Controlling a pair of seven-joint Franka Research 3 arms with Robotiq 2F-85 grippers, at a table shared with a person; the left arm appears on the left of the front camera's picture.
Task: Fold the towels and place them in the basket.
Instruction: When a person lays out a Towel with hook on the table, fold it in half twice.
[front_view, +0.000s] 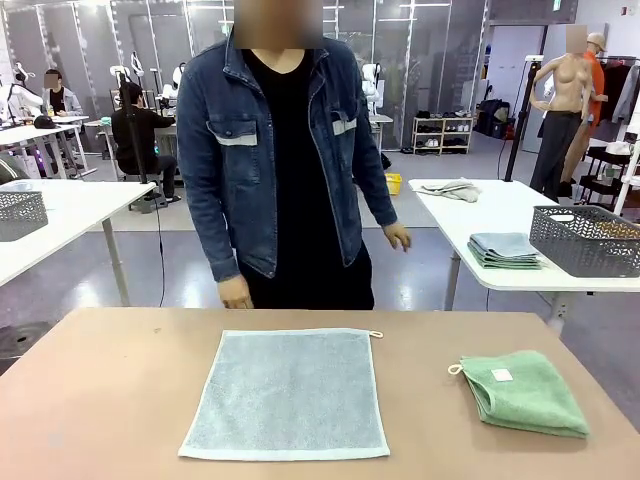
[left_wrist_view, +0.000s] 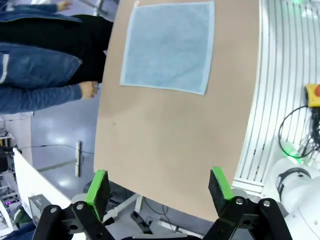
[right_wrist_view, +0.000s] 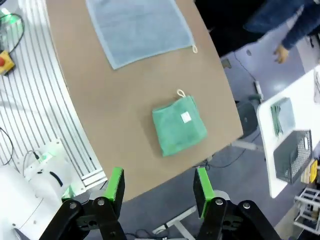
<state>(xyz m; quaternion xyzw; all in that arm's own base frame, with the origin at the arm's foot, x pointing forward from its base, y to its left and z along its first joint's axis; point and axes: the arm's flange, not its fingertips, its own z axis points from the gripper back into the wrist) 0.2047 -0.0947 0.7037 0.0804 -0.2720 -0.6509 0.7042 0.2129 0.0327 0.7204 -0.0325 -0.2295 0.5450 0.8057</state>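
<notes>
A pale blue towel (front_view: 285, 393) of soft terry, nearly square, lies spread flat in the middle of the brown wooden surface (front_view: 110, 390), with a small loop at its far corner on the robot's right. Well apart from it, toward the right end, sits a green towel (front_view: 525, 392) folded into a thick rectangle, a white label on top and a pale loop pointing back toward the blue one

The dark grey rectangular wire-mesh basket (front_view: 587, 240) stands on a separate white surface (front_view: 480, 205) beyond the brown one, at the far right. Just beside it lies a small stack of folded cloths (front_view: 505, 250), grey-blue over green. A second mesh basket (front_view: 20, 213) stands on another white top at the far left

A person (front_view: 275, 150) in a blue denim jacket over black stands at the far edge, behind the spread towel, one hand (front_view: 236, 293) hanging close to that edge

The left claw (left_wrist_view: 159, 174) hangs off the left end of the brown surface, its green pads spread wide with nothing between them. The right claw (right_wrist_view: 159, 172) hangs off the right end, pads apart and holding nothing, the folded green cloth lying ahead of it
</notes>
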